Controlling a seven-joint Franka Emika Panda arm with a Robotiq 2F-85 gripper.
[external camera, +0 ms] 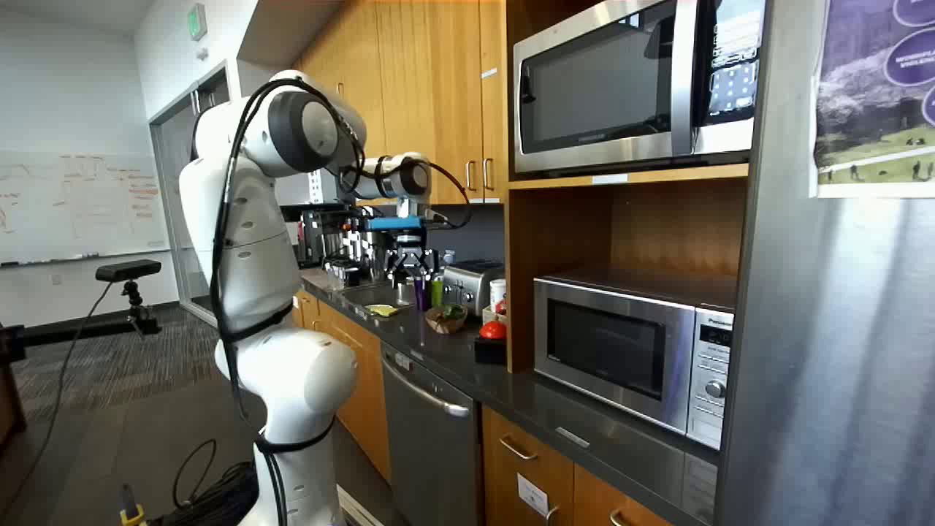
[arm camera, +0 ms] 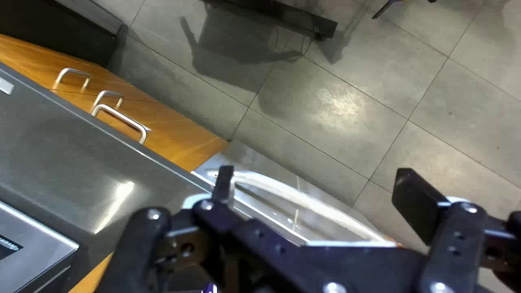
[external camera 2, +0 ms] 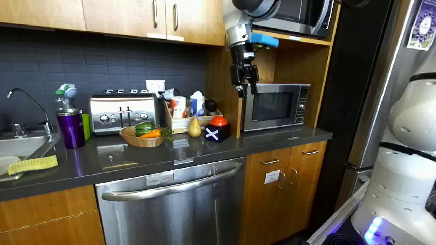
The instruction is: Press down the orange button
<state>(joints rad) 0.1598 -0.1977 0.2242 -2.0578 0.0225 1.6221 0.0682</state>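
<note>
The orange button is a red-orange dome on a dark box with a white X on its front. It stands on the counter beside the wooden cabinet side, and its dome also shows in an exterior view. My gripper points down and is above the counter, apart from the button; it also shows in an exterior view. In the wrist view the gripper has its two fingers wide apart with nothing between them. The button does not show in the wrist view.
Near the button stand a pear, a wooden crate, a basket of vegetables and a toaster. A lower microwave sits in the cabinet niche. The dishwasher handle sticks out below the counter.
</note>
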